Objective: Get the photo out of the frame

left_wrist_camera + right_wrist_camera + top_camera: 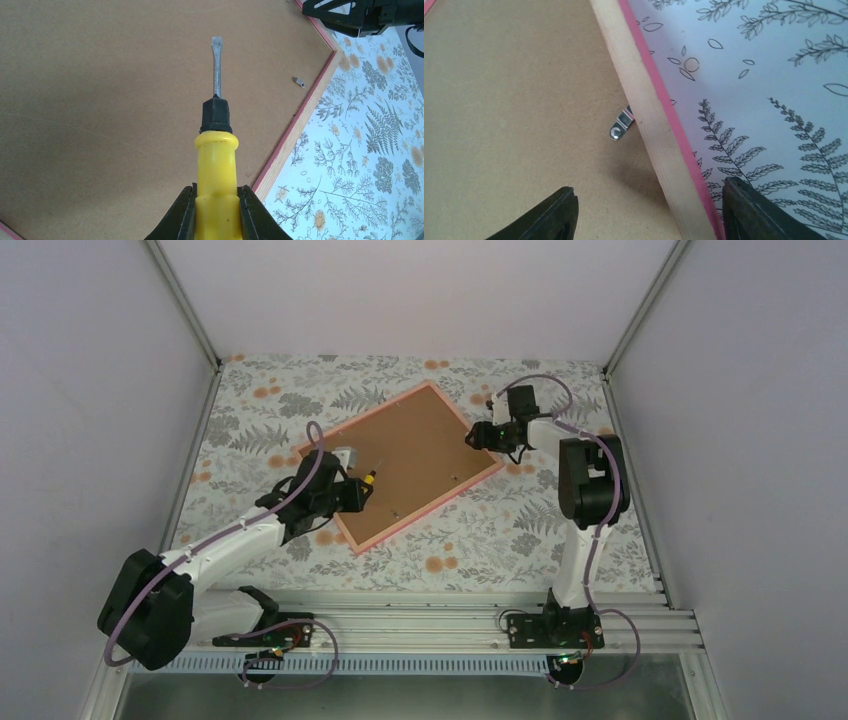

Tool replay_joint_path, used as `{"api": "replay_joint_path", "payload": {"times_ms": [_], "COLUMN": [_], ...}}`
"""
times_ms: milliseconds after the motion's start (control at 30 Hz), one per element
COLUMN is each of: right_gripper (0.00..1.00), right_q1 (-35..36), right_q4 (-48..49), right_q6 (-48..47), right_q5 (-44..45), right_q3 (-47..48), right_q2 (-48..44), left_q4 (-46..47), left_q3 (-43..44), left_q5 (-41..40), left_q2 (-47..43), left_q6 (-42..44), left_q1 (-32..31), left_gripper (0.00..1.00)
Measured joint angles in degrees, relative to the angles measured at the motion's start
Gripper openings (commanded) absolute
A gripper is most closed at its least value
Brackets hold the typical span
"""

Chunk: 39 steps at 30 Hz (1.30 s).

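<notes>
While the left hand (216,212) clamps a yellow-handled steel screwdriver (215,150), its tip should pry that small metal clip (298,81); right hand (651,212) gapes, empty.

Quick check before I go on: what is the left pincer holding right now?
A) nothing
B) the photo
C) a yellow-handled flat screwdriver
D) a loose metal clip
C: in the left wrist view the left pincer is shut on the yellow handle of a screwdriver, blade over the brown backing board.

Pink frame (649,115), brown backing board (400,455), yellow-handled screwdriver (216,165), grey-and-orange floral tablecloth (500,530).
</notes>
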Motion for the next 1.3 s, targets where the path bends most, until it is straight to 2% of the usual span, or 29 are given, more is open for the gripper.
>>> {"api": "replay_joint_path", "payload": {"times_ms": [467, 900, 1300], "right_gripper": [0.63, 0.6, 0.57], "right_q1": [2.16, 8.81, 17.68], "right_q4": [3.74, 5.81, 8.79], "right_q6": [0.68, 6.21, 12.59], "right_q5": [-1.79, -2.25, -3.87], "right_q3": [-15.26, -26.51, -30.97], "right_q2": [-10.19, -19.37, -26.29], "left_q4": [0.46, 1.53, 2.82], "left_q3": [0.07, 1.42, 3.1], "left_q5": [2.23, 2.4, 2.25], "left_q2": [0.79, 4.68, 7.85], "left_q6": [-0.07, -0.7, -1.25], "left_q1": [-1.2, -6.32, -9.44], "left_gripper": [0.02, 0.02, 0.02]}}
